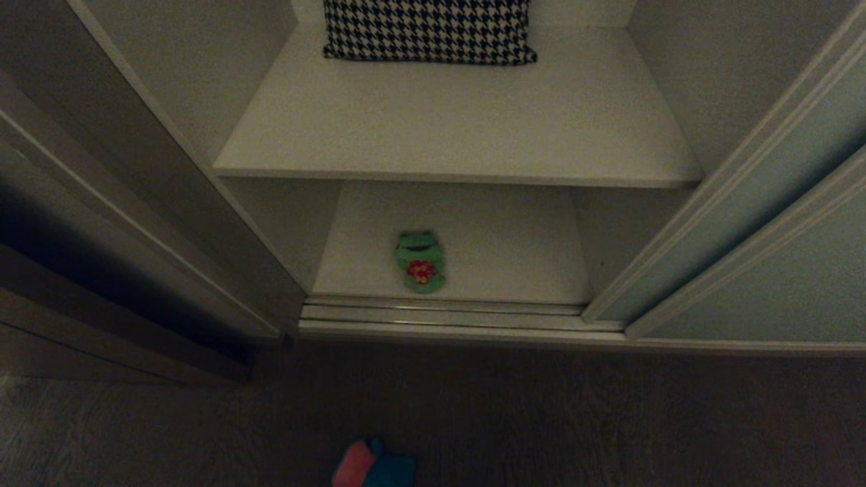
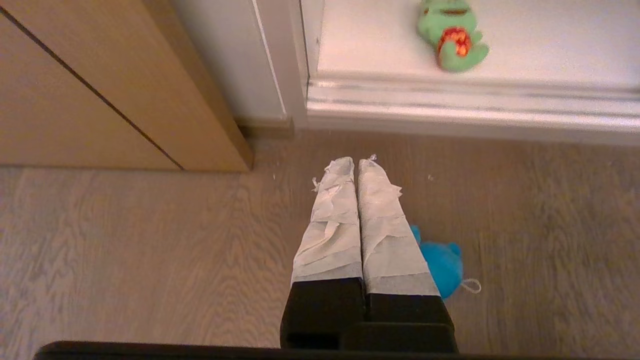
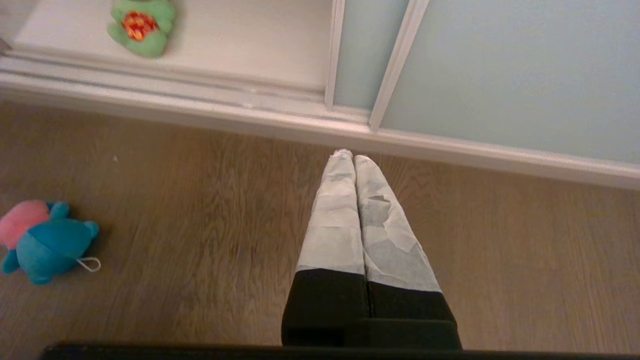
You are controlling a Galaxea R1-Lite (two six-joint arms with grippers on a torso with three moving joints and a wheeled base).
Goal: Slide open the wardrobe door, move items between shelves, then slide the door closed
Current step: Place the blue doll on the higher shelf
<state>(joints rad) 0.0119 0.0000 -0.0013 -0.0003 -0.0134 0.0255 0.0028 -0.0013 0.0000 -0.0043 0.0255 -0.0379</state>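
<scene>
Head view only: houndstooth cushion [image 1: 429,30] on upper shelf [image 1: 460,128].

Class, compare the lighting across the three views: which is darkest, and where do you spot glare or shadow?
Head view: darkest, dim overall, with deep shadow left of the wardrobe and the wooden floor nearly black. Left wrist view: bright, with glare along the door track below the green frog toy. Right wrist view: evenly lit; the blue and pink plush toy casts only a soft shadow.
</scene>
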